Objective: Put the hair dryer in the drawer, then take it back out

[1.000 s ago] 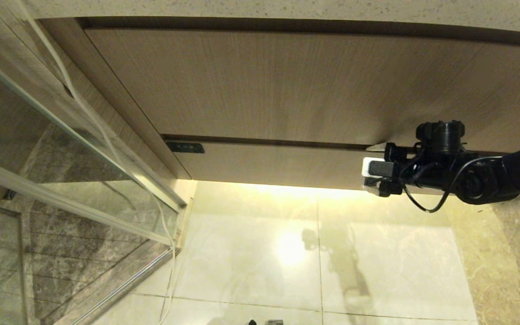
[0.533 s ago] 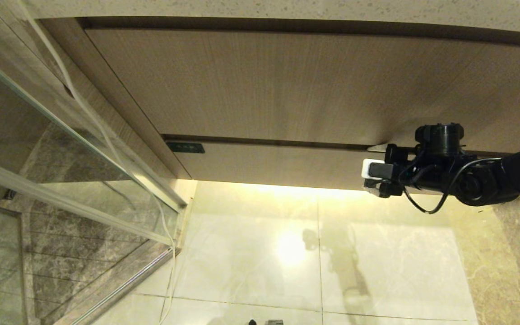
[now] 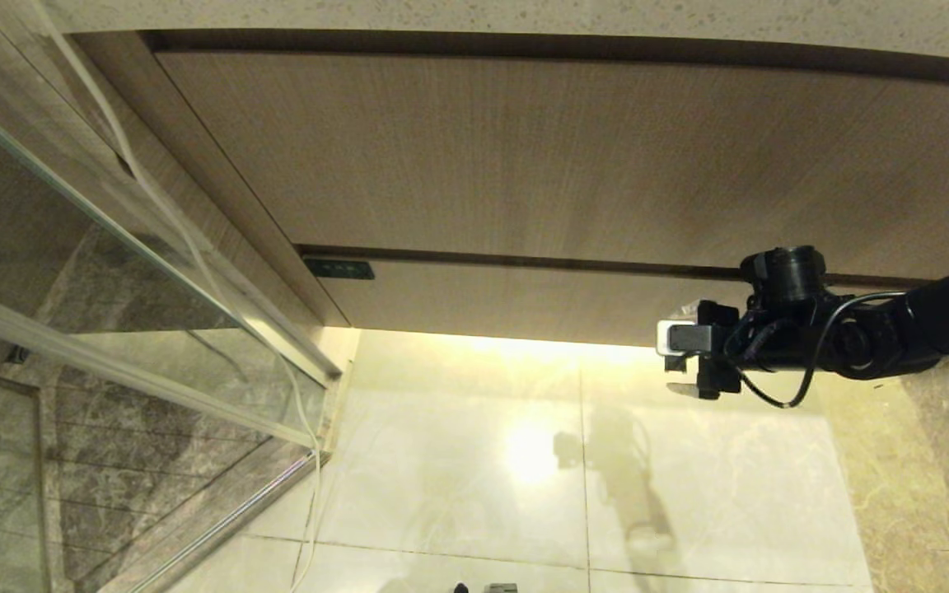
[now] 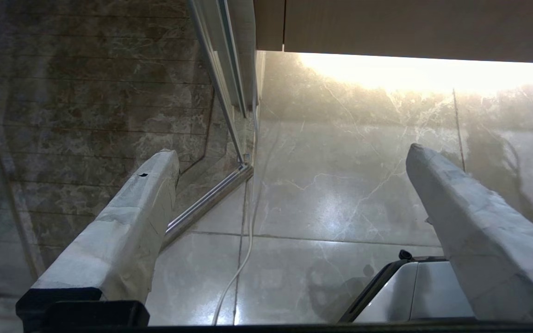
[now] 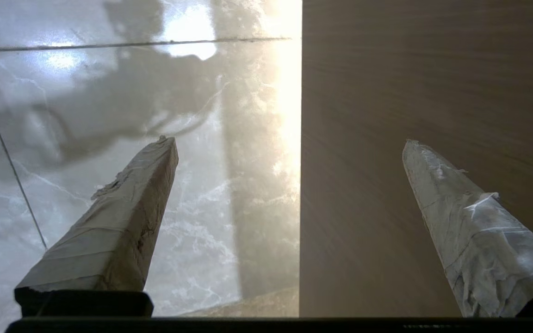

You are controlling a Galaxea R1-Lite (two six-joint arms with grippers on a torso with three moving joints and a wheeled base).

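Drawer [image 3: 524, 301] staying shut; right gripper [image 3: 683, 366], wide open and empty, is dipping below its front edge, likely hooking underneath.

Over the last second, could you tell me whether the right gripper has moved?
Yes. The right gripper has dropped in the head view, from level with the drawer front to its lower edge, over the floor.

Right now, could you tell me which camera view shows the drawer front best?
The head view: it shows the drawer front, closed, with its black mark and the open right gripper beside it. The right wrist view shows only a wood-grain patch; the left wrist view only a strip of wood-grain panel, perhaps the drawer's.
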